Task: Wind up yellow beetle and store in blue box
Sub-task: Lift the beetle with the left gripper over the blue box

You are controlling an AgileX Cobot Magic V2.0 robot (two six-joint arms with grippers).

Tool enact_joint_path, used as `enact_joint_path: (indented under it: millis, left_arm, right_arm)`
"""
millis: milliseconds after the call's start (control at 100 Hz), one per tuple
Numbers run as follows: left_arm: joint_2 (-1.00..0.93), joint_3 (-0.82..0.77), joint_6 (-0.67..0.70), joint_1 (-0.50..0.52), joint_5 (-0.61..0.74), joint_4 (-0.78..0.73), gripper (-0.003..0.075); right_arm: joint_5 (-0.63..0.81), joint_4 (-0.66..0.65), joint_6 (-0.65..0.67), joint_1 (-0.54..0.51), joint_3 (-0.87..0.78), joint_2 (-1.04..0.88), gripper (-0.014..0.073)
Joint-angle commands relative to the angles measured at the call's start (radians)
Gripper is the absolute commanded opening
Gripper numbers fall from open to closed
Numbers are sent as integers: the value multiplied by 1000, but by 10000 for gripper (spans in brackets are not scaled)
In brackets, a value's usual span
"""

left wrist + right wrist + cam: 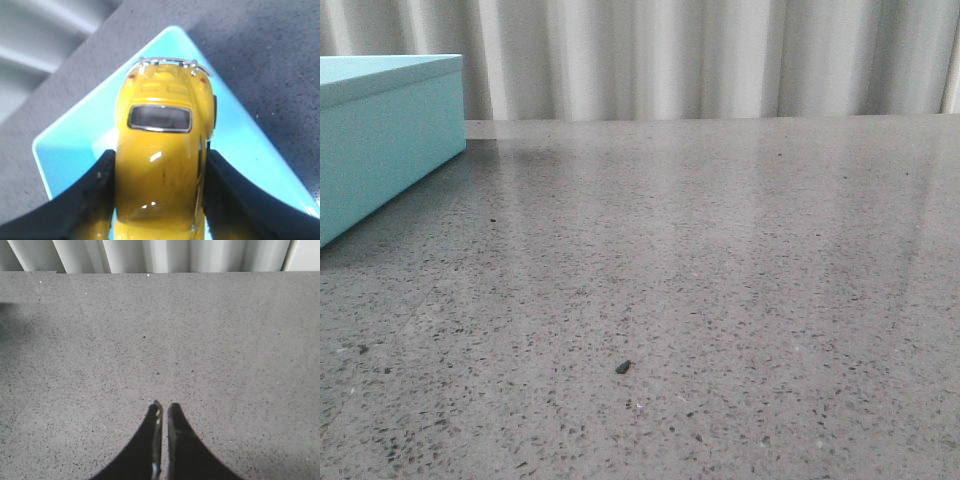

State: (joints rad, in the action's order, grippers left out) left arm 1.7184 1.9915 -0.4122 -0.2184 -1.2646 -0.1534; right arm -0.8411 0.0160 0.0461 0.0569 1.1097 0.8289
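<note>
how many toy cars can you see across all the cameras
1. The yellow beetle is clamped between the left gripper fingers, above the blue box. No car shows in the front or right wrist views.

- Small yellow toy beetle car (pixel 157 165): glossy painted shell with bright highlights; dark shiny rear window in a chrome-like trim; silvery metallic bumper.
- Large turquoise-blue rectangular box (pixel 380 140), far left: flat matt sides, open top.
- Grey speckled stone-like tabletop (pixel 720 300): smooth, with a faint sheen toward the far edge.
- Black left gripper fingers (pixel 85 200): matt, plastic-looking.
- Black right gripper fingers (pixel 180 445): matt, smooth.
- Pale backdrop (pixel 720 55), far side: soft vertical folds, matt.
</note>
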Motion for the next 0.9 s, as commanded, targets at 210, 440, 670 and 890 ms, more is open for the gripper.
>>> enact_joint_path:
  millis: [210, 440, 670, 890]
  left_arm:
    - [-52, -133, 20, 161, -4, 168, 91]
    - [-29, -305, -29, 184, 4, 193, 91]
    - [12, -344, -28, 184, 45, 206, 92]
    - [39, -344, -28, 184, 66, 213, 92]
  right_arm:
    - [67, -2, -13, 2, 23, -6, -61]
    - [72, -2, -13, 2, 23, -6, -61]
    - [73, -2, -13, 2, 23, -6, -61]
    - [73, -2, -13, 2, 23, -6, -61]
